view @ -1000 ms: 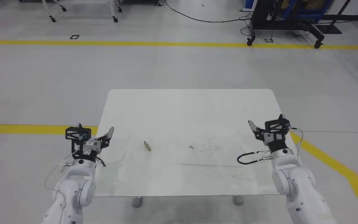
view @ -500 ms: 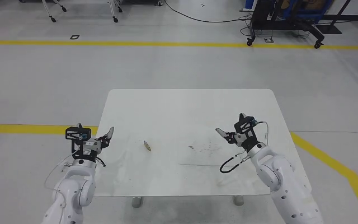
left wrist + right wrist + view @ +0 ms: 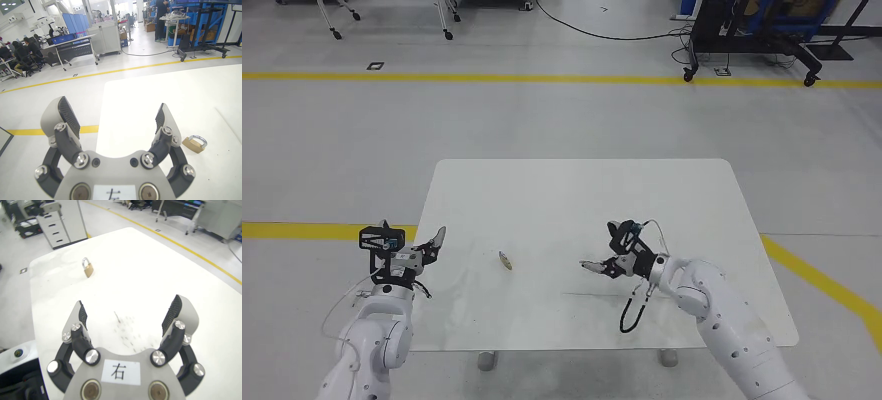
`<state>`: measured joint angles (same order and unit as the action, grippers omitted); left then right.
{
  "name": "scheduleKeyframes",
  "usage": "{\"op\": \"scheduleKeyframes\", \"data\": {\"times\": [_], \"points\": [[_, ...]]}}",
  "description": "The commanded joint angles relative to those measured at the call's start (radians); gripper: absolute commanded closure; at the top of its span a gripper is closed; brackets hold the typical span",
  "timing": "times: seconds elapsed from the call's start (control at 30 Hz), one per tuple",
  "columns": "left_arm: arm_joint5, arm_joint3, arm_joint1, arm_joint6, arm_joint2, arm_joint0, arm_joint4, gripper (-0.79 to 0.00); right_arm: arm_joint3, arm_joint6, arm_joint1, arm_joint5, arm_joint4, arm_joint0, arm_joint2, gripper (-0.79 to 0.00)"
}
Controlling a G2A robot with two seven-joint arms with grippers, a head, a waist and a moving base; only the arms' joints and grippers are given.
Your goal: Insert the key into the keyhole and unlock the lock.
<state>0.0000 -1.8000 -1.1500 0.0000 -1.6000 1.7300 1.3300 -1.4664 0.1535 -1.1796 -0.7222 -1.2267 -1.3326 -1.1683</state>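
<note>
- On the white table (image 3: 582, 190) (image 3: 151, 94) (image 3: 141, 256), in its left half, we see the padlock (image 3: 505, 261) (image 3: 194, 144) (image 3: 88, 268) standing upright: a brass body with a silvery shackle, which looks seated in the body.
- Nothing touches the padlock. It stands between the two grippers and nearer to the left one.
- We see the left gripper (image 3: 414, 232) (image 3: 112, 103) at the table's left edge, with its jaws spread wide and nothing between them. In the left wrist view one finger hangs over the floor and the other over the tabletop, and the padlock stands just beyond that second finger.
- We see the right gripper (image 3: 602, 248) (image 3: 128, 303) over the middle of the table, well clear of the surface. Its jaws are also spread wide and hold nothing, and it stands well apart from the padlock.
- In the right wrist view, a thin dark sliver (image 3: 117, 316) lies on the tabletop between the right gripper's ribbed pads (image 3: 171, 313), at the edge of a patch of scuff marks (image 3: 130, 332). It is too small and blurred for us to say whether it is the key.
- A black cable (image 3: 632, 310) loops down from the right wrist over the near part of the table.
- A yellow floor line (image 3: 302, 230) runs past the table on both sides.
</note>
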Motion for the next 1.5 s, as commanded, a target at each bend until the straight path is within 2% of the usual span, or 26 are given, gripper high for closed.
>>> {"op": "scheduleKeyframes", "data": {"times": [0.0,0.07,0.1,0.13,0.23,0.3,0.47,0.63,0.7,0.77,1.03,1.3,1.47], "points": [[0.0,0.0,0.0,0.0,0.0,0.0,0.0,-0.785,0.044,0.005,-0.001,-0.115,-0.02,0.048,0.037,-0.785],[0.0,0.0,0.0,0.0,0.0,0.0,0.0,-0.785,0.087,0.018,-0.001,-0.206,-0.039,0.095,0.066,-0.785],[0.0,0.0,0.0,0.0,0.0,0.0,0.0,-0.785,0.11,0.03,-0.002,-0.24,-0.051,0.121,0.078,-0.748],[0.0,0.0,0.0,0.0,0.0,0.0,0.0,-0.785,0.132,0.046,-0.003,-0.269,-0.065,0.145,0.093,-0.616],[0.0,0.0,0.0,0.0,0.0,0.0,0.0,-0.785,0.18,0.091,-0.011,-0.255,-0.105,0.207,0.131,-0.379],[0.0,0.0,0.0,0.0,0.0,0.0,0.0,-0.785,0.197,0.095,-0.015,-0.249,-0.12,0.232,0.149,-0.351],[0.0,0.0,0.0,0.0,0.0,0.0,0.0,-0.785,0.237,0.133,-0.027,-0.226,-0.16,0.282,0.203,-0.351],[0.0,0.0,0.0,0.0,0.0,0.0,0.0,-0.785,0.279,0.15,-0.037,-0.223,-0.164,0.316,0.243,-0.299],[0.0,0.0,0.0,0.0,0.0,0.0,0.0,-0.785,0.292,0.157,-0.038,-0.226,-0.175,0.325,0.253,-0.246],[0.0,0.0,0.0,0.0,0.0,0.0,0.0,-0.785,0.3,0.155,-0.039,-0.223,-0.176,0.33,0.258,0.0],[0.0,0.0,0.0,0.0,0.0,0.0,0.0,-0.785,0.288,0.096,-0.029,-0.216,-0.215,0.339,0.243,0.0],[0.0,0.0,0.0,0.0,0.0,0.0,0.0,-0.785,0.293,-0.115,-0.003,-0.207,-0.189,0.281,0.169,0.0],[0.0,0.0,0.0,0.0,0.0,0.0,0.0,-0.785,0.303,-0.128,-0.002,-0.199,-0.18,0.274,0.162,0.0]]}}
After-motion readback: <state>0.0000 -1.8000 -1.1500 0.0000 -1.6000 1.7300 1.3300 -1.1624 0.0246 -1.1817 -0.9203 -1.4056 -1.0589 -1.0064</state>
